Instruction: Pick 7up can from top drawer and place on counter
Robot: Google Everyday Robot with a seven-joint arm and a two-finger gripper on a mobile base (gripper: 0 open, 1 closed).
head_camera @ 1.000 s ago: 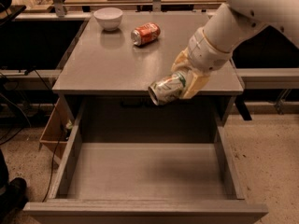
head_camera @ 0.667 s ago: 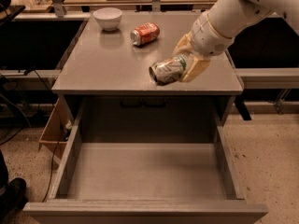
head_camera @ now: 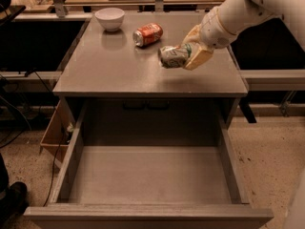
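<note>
Hanging over the large, flat, smooth grey counter (head_camera: 109, 68), in the upper middle of the frame, the small silver-white 7up can with green markings (head_camera: 169, 56) is being held on its side. It is being kept clear of the surface, and its shadow is being cast on the grey top just below. It is being clamped by the tan two-finger gripper (head_camera: 187, 55), whose fingers are closed around its body from the right.

The can is being judged light and thin-walled. Its body looks slightly dented, so it is easily crushed, smooth, probably slippery, and apt to roll if set down sideways. The mid-body is being judged the best place for a hold, with gentle pressure.

The wide, deep grey top drawer (head_camera: 71, 161) is being shown pulled out across the lower frame, with no can in it. An orange-red soda can (head_camera: 147, 34) and a white bowl (head_camera: 109, 18) are being seen further back, upper left, apart from the gripper.
</note>
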